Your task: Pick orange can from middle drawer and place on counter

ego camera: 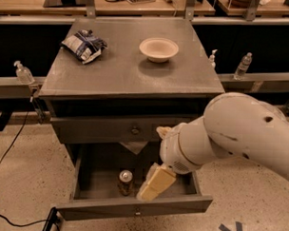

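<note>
The orange can (125, 182) stands upright in the open middle drawer (136, 207), left of centre, its silver lid facing up. My gripper (155, 184) is cream-coloured and hangs from the big white arm (239, 135). It sits low over the drawer's front part, just right of the can and apart from it, and holds nothing that I can see. The grey counter (122, 74) is the cabinet's top, above and behind the gripper.
On the counter lie a white bowl (158, 49) at back right and a blue-white snack bag (84, 45) at back left. A closed drawer with a knob (134, 131) sits above the open one. Clear bottles (23, 74) (243, 65) stand on side rails. A cable (10, 146) runs over the floor on the left.
</note>
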Robot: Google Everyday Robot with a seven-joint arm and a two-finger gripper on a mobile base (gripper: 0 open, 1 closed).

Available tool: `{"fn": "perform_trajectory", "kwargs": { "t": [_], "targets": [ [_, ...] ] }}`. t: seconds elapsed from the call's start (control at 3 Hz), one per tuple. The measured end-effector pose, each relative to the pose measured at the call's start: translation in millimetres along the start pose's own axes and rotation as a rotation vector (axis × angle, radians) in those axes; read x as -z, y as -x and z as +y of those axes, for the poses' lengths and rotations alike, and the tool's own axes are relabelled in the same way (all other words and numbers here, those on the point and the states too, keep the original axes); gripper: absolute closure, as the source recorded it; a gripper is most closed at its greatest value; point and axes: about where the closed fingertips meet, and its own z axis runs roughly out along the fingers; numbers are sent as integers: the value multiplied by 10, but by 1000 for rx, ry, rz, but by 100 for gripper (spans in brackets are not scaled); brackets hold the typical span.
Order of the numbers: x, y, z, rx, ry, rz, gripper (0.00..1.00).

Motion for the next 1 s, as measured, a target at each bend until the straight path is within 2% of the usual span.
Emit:
{"fn": "perform_trajectory", "kwargs": {
  "t": [0.33,0.67,1.0],
  "targets": [
    [-30,-6,-10,-2,0,-4,0],
    [-572,-109,-186,-28,6,-73,0],
    [-1132,-36,-407,-25,-17,-230,0]
  ]
}}
